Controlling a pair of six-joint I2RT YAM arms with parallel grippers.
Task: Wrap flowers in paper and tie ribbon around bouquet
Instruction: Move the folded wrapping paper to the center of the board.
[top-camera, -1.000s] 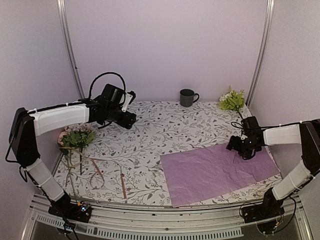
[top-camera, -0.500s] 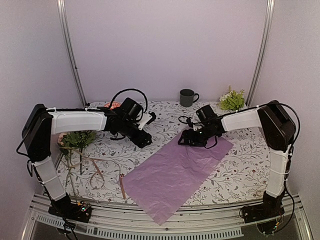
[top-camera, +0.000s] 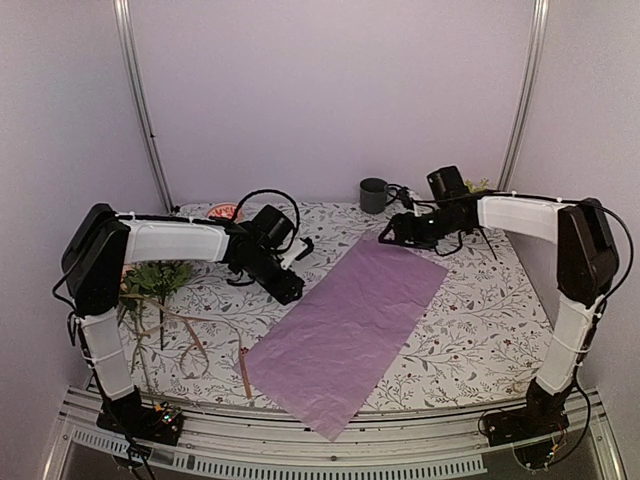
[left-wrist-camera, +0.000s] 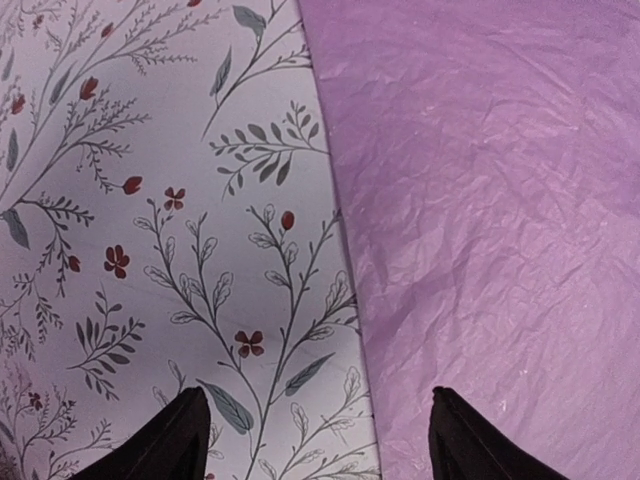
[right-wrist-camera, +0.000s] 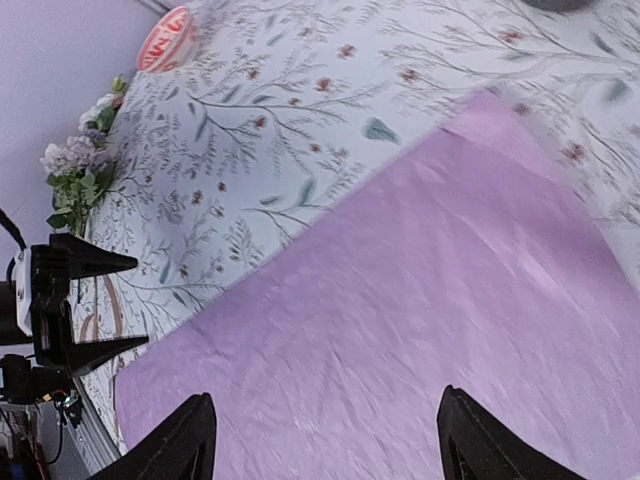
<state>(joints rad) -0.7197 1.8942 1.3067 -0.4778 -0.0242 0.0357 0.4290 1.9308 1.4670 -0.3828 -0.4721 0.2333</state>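
Currently flat: lilac paper (top-camera: 350, 335), diagonal on floral cloth (top-camera: 480, 320), near corner at front edge. Well apart, at left edge: flowers (top-camera: 150, 280). Ribbon reaches paper's left corner. Jaws wide, empty, on left gripper (left-wrist-camera: 320, 440) and right gripper (right-wrist-camera: 325, 440). Avoid dragging jaws across paper: risk of tearing, crumpling, or sliding off.

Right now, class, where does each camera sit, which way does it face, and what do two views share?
Top external: above and behind the robot, looking down the table; both arms show.
Left wrist: on the left arm, looking down at the paper edge; left gripper shows.
Right wrist: at the paper's far corner, facing the flowers; right gripper shows.
Shared: all see the paper.
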